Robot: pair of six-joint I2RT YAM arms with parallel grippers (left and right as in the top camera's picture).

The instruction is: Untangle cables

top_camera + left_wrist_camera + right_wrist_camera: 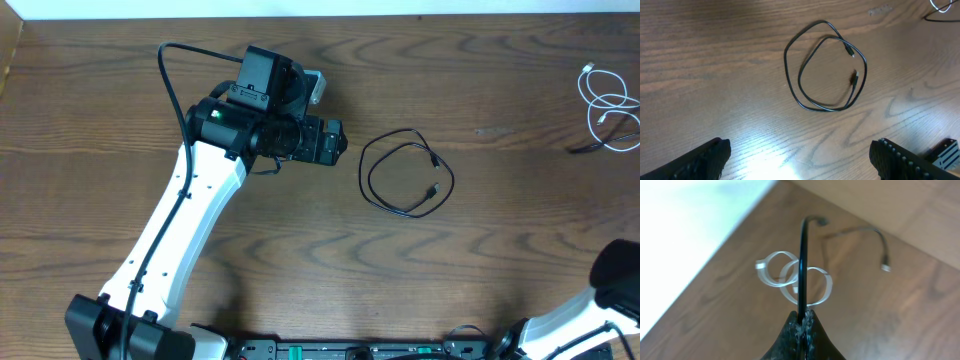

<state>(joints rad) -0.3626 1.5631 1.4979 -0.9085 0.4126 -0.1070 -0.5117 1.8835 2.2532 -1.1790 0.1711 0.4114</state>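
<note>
A black cable (402,176) lies in a loose coil on the wood table, both plugs inside the loop; it also shows in the left wrist view (825,70). My left gripper (800,160) is open and empty, hovering just left of the coil in the overhead view (333,141). A white cable (606,98) lies looped at the far right edge. My right gripper (802,317) is shut on a second thin black cable (802,260) that rises over the white loops (790,275) and ends in a plug (886,267). The right gripper itself is outside the overhead view.
The left arm (190,220) stretches from the bottom left across the table. Part of the right arm (620,272) shows at the bottom right. The table's far edge (740,225) runs close to the white loops.
</note>
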